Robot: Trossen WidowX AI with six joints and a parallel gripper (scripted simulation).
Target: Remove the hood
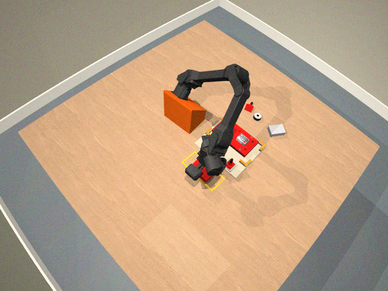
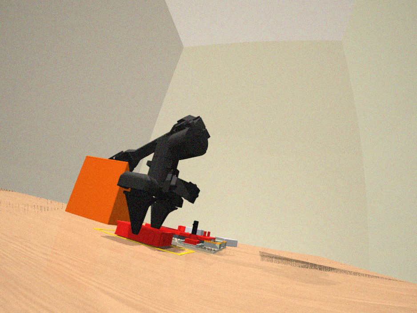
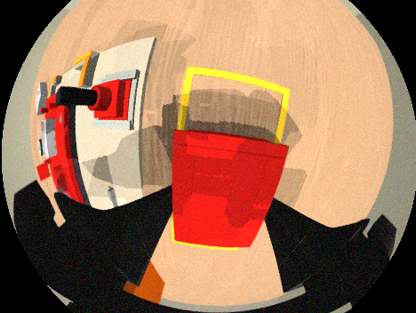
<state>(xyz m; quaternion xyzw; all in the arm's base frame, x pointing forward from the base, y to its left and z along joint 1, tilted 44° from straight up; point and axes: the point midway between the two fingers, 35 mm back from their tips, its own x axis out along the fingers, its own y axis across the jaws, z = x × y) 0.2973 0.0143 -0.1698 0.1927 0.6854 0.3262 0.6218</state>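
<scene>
The hood (image 1: 206, 176) (image 2: 156, 237) (image 3: 222, 178) is a red block. My gripper (image 2: 146, 230) (image 3: 221, 196) is shut on it, one finger on each long side. The hood is level and very low over the marked area, a yellow outline (image 1: 218, 184) (image 2: 180, 254) (image 3: 240, 78); whether it touches the table cannot be told. The outline shows beyond the hood's far end in the wrist view. The toy car's red body (image 1: 248, 147) (image 3: 64, 133) is on a cream board (image 1: 231, 153) (image 3: 117, 55) beside the area. The arm hides part of the hood in the top view.
A red block with a black lever (image 1: 230, 165) (image 2: 191, 242) (image 3: 116, 107) stands at the board's near corner, close to the gripper. An orange box (image 1: 177, 112) (image 2: 97, 188) is at the arm's base. A wheel (image 1: 257, 116) and a grey block (image 1: 276, 129) lie beyond the car.
</scene>
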